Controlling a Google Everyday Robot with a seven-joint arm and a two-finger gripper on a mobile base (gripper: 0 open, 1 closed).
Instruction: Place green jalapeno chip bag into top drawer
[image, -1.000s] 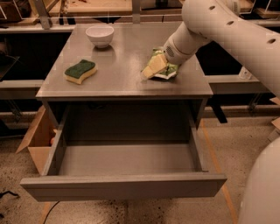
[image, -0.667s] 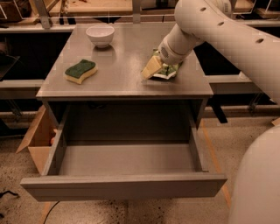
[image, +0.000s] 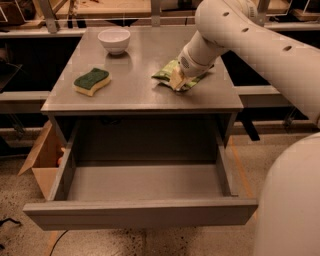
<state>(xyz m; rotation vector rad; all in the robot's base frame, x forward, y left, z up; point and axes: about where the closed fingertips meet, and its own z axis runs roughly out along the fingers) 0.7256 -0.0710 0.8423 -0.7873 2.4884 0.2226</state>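
The green jalapeno chip bag lies on the grey table top, right of the middle and near the front edge. My gripper comes down from the upper right and rests on the bag, covering its middle. Green parts of the bag show on both sides of it. The top drawer stands pulled wide open below the table top, and its grey inside is bare.
A yellow sponge with a green top lies on the left of the table top. A white bowl stands at the back. A cardboard box sits on the floor to the left of the drawer. My arm's white body fills the right side.
My arm has swung a little to the left and lower over the bag. More of the bag now shows to the left of the gripper.
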